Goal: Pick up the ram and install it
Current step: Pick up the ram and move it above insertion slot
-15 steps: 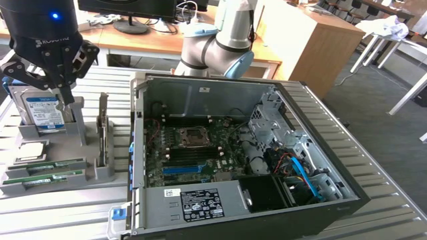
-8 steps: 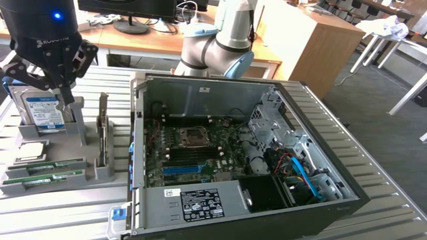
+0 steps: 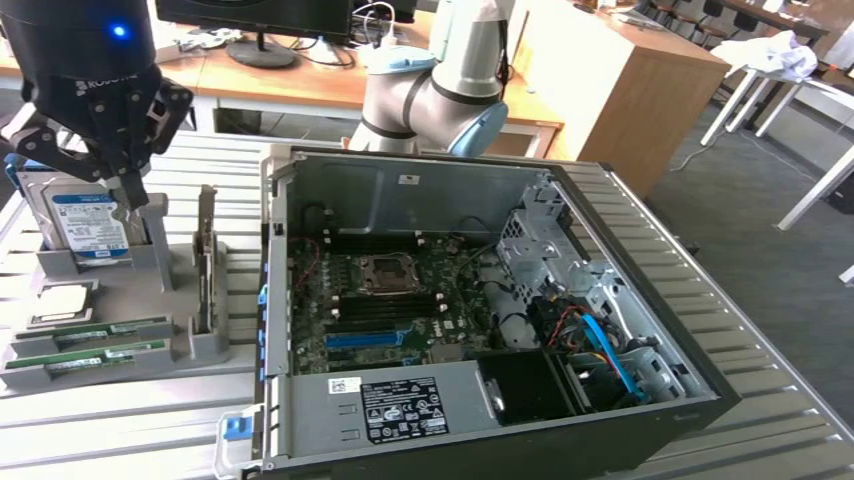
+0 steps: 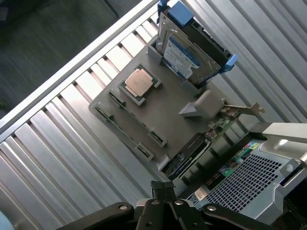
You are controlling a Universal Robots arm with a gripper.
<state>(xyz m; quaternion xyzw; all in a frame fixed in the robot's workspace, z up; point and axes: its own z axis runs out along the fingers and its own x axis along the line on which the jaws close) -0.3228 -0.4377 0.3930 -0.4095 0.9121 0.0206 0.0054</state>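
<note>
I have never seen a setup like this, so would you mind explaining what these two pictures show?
This is a robot arm with a black two-fingered gripper. One picture comes from a camera off the arm; the other from a camera on its wrist, looking down. On a slatted metal table stands an open computer case with its motherboard exposed. Beside it, a grey holder carries parts: a hard drive standing upright, a processor chip, two green ram sticks lying in slots, and an expansion card on edge. The gripper is shut, holds nothing, and hangs above the holder.
</note>
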